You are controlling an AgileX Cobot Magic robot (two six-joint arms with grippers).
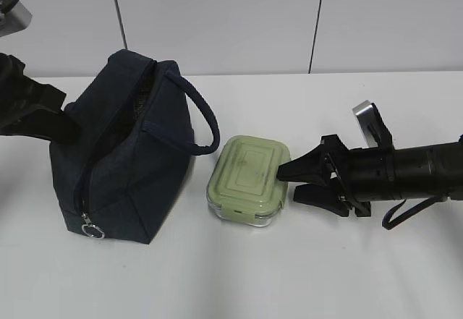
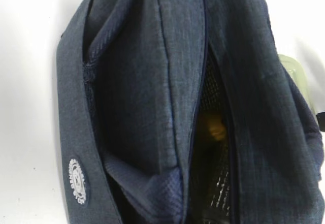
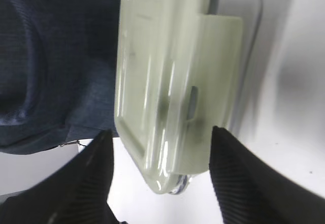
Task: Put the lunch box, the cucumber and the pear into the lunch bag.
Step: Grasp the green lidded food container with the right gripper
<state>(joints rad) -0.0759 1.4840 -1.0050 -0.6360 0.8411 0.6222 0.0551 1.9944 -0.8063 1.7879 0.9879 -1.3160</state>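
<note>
The navy lunch bag (image 1: 123, 167) stands left of centre with its top zipper open. The left wrist view looks into the bag (image 2: 132, 97); a small yellow patch, likely the pear (image 2: 216, 128), shows deep in the slit. The cucumber is hidden. The lunch box (image 1: 249, 181), glass with a sage-green lid, sits right of the bag and shows in the right wrist view (image 3: 162, 71). My right gripper (image 1: 295, 183) is open, its jaws straddling the box's near end (image 3: 161, 132). My left arm (image 1: 32, 109) reaches to the bag's far left side; its fingers are hidden.
The bag's looped handle (image 1: 206, 124) hangs toward the lunch box. The zipper's ring pull (image 1: 92, 228) hangs at the bag's front corner. White table (image 1: 239, 283) all round, white wall panels behind. The lunch box edge (image 2: 295, 74) peeks past the bag in the left wrist view.
</note>
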